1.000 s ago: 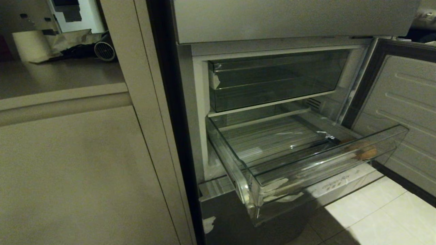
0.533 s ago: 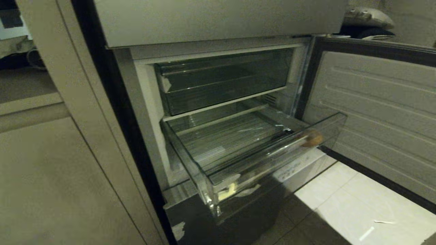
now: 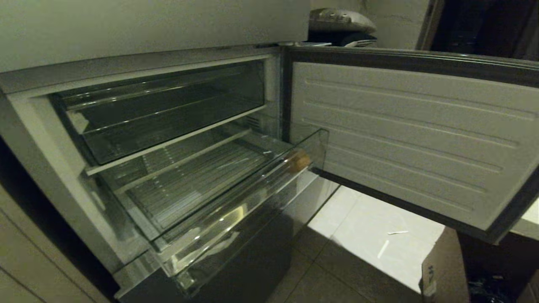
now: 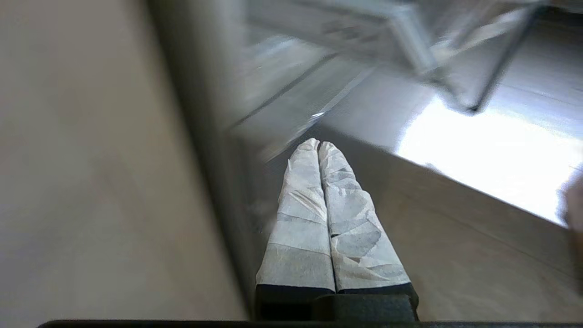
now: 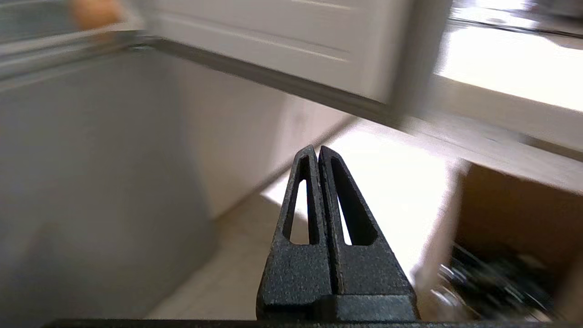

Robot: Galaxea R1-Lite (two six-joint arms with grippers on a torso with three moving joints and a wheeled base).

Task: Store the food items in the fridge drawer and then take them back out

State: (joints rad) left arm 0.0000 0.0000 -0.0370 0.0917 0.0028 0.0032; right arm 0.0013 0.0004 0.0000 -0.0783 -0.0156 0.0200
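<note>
The fridge drawer (image 3: 236, 202), a clear plastic bin with a ribbed floor, stands pulled out of the grey fridge. One orange-brown food item (image 3: 298, 161) lies in its far right corner behind the clear front wall; the same food item (image 5: 93, 12) shows in the right wrist view. Neither arm appears in the head view. My left gripper (image 4: 318, 145), its fingers wrapped in white tape, is shut and empty, low beside the fridge's lower front. My right gripper (image 5: 317, 150), black, is shut and empty, below the open door, over the floor.
The fridge door (image 3: 412, 139) hangs open to the right. A closed clear-fronted drawer (image 3: 168, 109) sits above the pulled-out one. A cardboard box (image 3: 442, 269) stands on the pale tiled floor (image 3: 362, 235) at lower right. Beige cabinet panels (image 4: 91, 182) flank the fridge on the left.
The whole head view has swung to the right: the fridge and drawer now sit further left, with more of the open door and floor showing. The drawer and food item themselves have not moved.
</note>
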